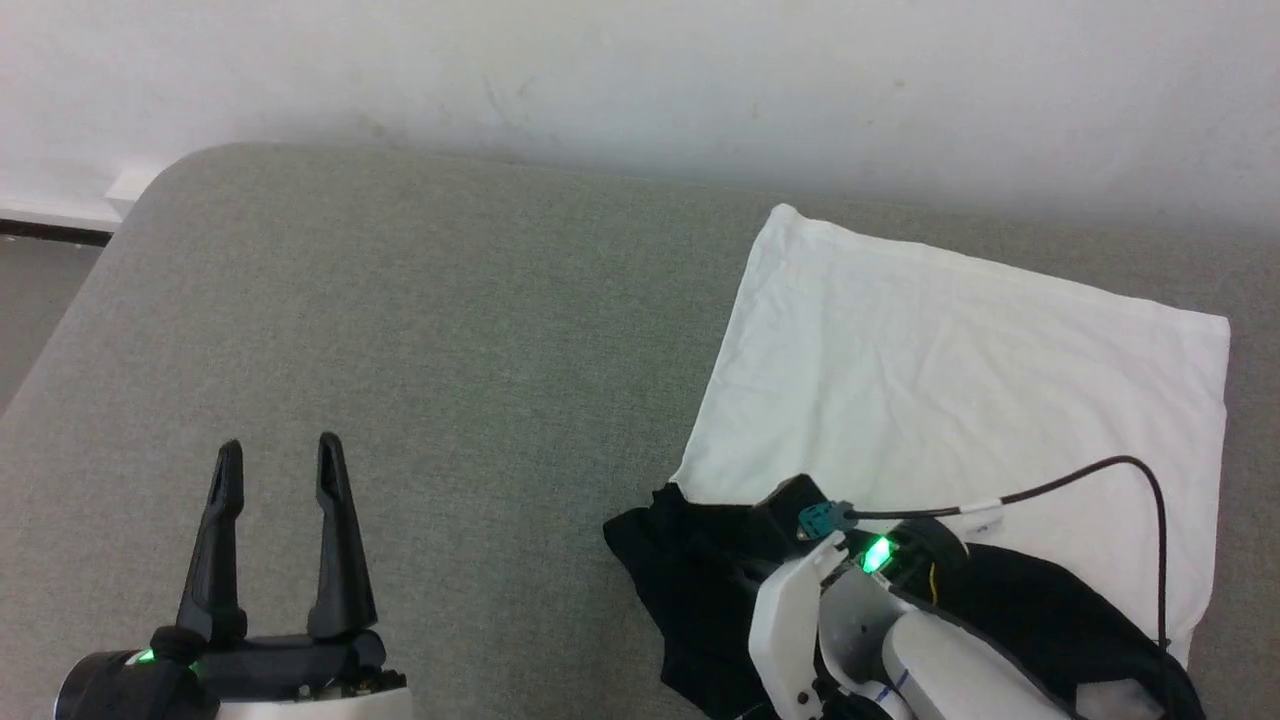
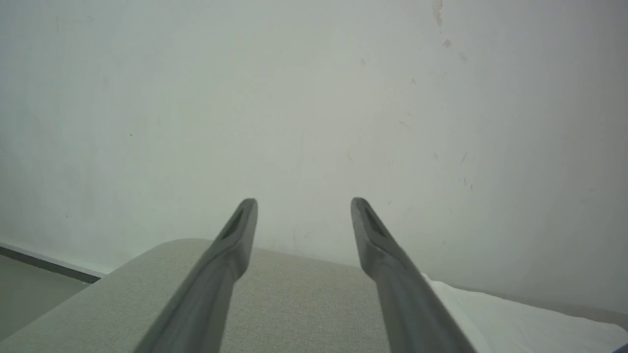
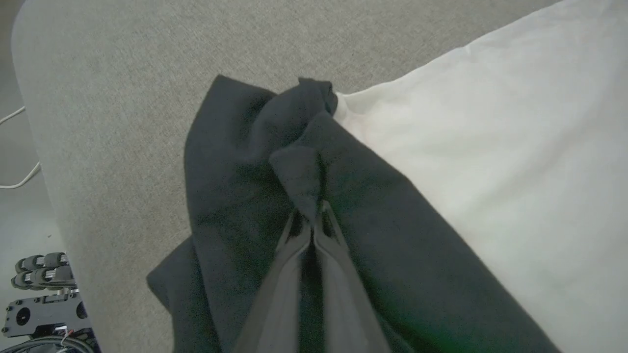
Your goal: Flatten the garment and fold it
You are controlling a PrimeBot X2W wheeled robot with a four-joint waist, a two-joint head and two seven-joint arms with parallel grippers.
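Observation:
The garment [image 1: 950, 370] lies on the right of the grey cushion [image 1: 450, 330], its white body spread flat toward the wall and its black part [image 1: 690, 570] bunched at the near end. In the right wrist view my right gripper [image 3: 312, 215] is shut on a raised pinch of the black sleeve fabric [image 3: 235, 171], next to the white body [image 3: 490, 147]. Its pale wrist [image 1: 850, 600] covers the fingers in the head view. My left gripper [image 1: 278, 450] hovers open at the lower left, well clear of the garment. The left wrist view has these fingers spread [image 2: 303, 206], nothing between them.
A white wall [image 1: 640, 80] runs behind the cushion. The cushion's rounded left edge drops to the floor [image 1: 30, 300]. A black cable [image 1: 1100, 470] loops from my right wrist over the garment. The robot's base [image 3: 39, 294] and a white cable [image 3: 14, 181] are on the floor.

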